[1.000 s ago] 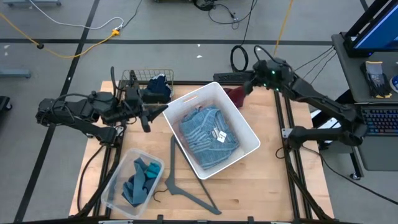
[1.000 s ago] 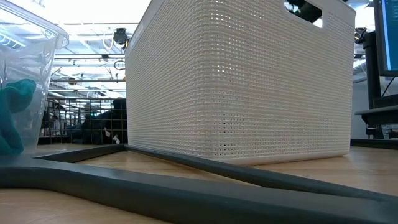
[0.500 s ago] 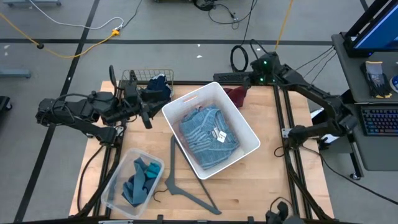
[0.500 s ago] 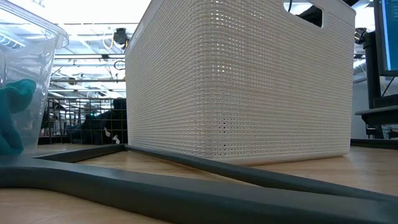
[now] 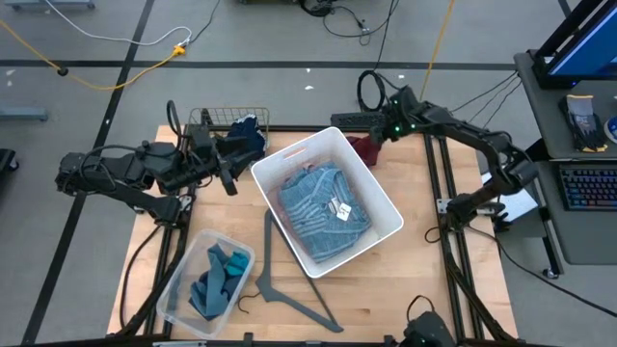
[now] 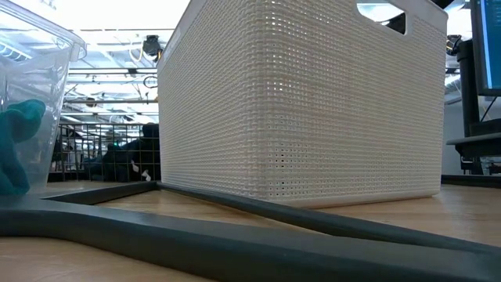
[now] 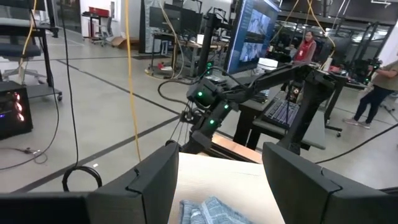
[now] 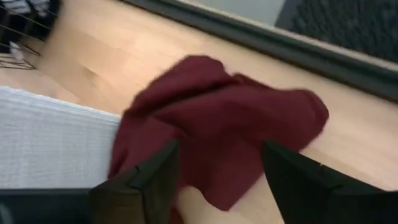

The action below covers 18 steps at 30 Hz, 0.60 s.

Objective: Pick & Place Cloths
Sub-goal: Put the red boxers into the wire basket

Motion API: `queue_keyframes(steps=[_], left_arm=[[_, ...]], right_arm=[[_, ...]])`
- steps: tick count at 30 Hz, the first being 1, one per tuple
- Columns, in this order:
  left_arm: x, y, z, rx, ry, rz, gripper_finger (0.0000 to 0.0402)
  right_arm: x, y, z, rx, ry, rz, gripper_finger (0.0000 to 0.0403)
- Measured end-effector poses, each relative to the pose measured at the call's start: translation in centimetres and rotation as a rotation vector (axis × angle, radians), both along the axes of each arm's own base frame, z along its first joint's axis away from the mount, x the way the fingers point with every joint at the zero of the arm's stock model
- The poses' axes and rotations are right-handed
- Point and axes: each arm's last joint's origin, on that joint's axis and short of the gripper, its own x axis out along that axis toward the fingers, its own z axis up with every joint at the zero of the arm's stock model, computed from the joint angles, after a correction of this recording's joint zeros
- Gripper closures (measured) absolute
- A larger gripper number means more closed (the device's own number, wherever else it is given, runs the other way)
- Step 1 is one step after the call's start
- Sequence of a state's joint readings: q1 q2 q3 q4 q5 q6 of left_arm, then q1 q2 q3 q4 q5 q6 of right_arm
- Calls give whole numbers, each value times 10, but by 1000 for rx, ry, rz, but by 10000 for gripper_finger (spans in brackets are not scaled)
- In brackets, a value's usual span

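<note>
wooden table, white basket, grey floor behind

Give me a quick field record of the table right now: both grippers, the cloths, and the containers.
left gripper: open, empty, waiting beside the white basket's far left corner
right gripper: open, over the maroon cloth, not holding it
maroon cloth: on the table by the white basket's far side
white basket: mid-table, holds the light-blue shirt with its white tag
clear bin: near left, holds the teal cloth
navy cloth: far left, in the wire basket
grey hanger: flat on the table, between bin and basket
</note>
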<state>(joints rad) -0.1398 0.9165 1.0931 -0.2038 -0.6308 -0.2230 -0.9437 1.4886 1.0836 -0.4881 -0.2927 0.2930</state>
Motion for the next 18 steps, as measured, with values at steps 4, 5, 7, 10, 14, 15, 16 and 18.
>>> queue_keyframes(steps=[4,5,7,10,14,15,16,18], left_arm=[[0,0,0,0,0,0,165],[0,0,0,0,0,0,165],[0,0,0,0,0,2,165],[0,0,0,-6,-3,2,165],[0,0,0,-7,-3,2,165],[0,0,0,-7,-3,2,165],[0,0,0,-7,-3,2,165],[0,0,0,-7,-3,2,165]], right_arm=[[-3,-2,-11,64,44,-22,161],[-2,-3,-11,62,44,-23,158],[-3,-3,-12,57,53,-31,151],[-4,-5,-12,20,105,-71,143],[-6,-6,-12,14,116,-85,135],[-6,-6,-13,13,116,-85,134],[-7,-6,-14,14,116,-86,133],[-9,-3,-21,28,127,-86,131]])
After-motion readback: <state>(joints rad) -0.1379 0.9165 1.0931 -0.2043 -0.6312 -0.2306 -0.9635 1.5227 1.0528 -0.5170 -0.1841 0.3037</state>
